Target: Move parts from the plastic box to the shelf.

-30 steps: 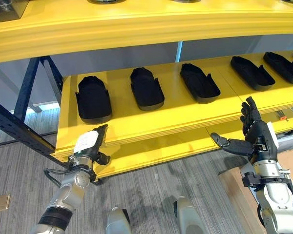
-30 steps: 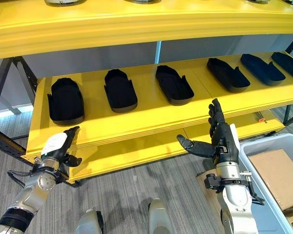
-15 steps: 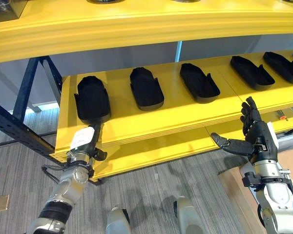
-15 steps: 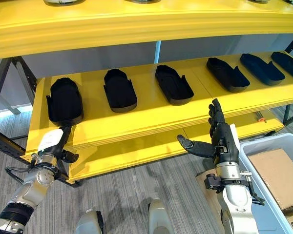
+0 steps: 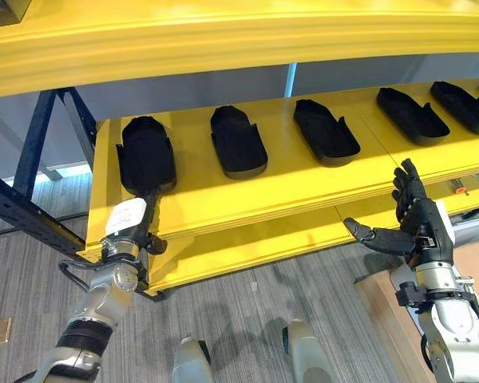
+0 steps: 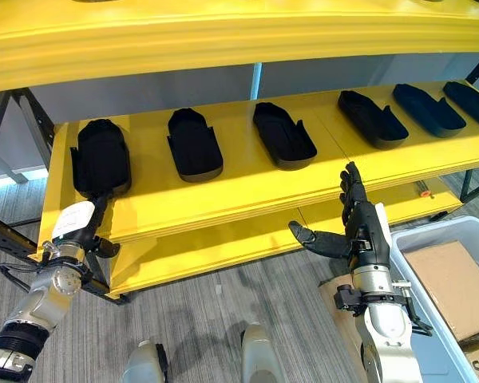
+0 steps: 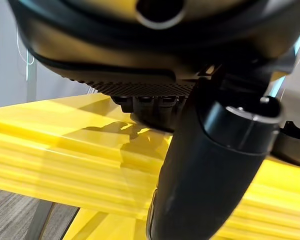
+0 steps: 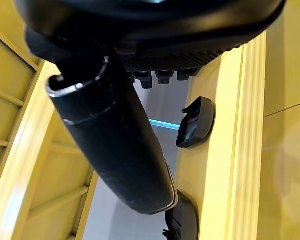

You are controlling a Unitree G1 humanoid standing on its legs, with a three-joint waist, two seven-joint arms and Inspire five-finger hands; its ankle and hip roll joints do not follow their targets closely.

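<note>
Left hand (image 5: 130, 231) sits at the front edge of the yellow shelf (image 5: 247, 191), near its left end, fingers straight and pointing up toward the near end of the leftmost black part (image 5: 147, 155); fingertips look to be touching or just short of it, can't tell which. Nothing is curled round the part, it lies flat on the shelf board. Right hand (image 6: 358, 227) is held up in front of the shelf's lower tier, right of centre, fingers straight and upright, thumb spread out to the left, holding nothing, apart from the shelf edge. Same shelf level carries more black parts in a row: second part (image 5: 237, 141) just right of the first, third part (image 5: 326, 132) near the middle, then a fourth part (image 5: 412, 117) and a fifth part (image 5: 463, 108) toward the right end, all spaced apart and lying lengthwise front to back. Grey plastic box (image 6: 463, 351) is on the floor at lower right, beside the right arm, with a brown cardboard piece (image 6: 447, 287) inside it. Blue-black shelf frame (image 5: 32, 203) at left, grey carpet floor (image 5: 247, 319) below.
</note>
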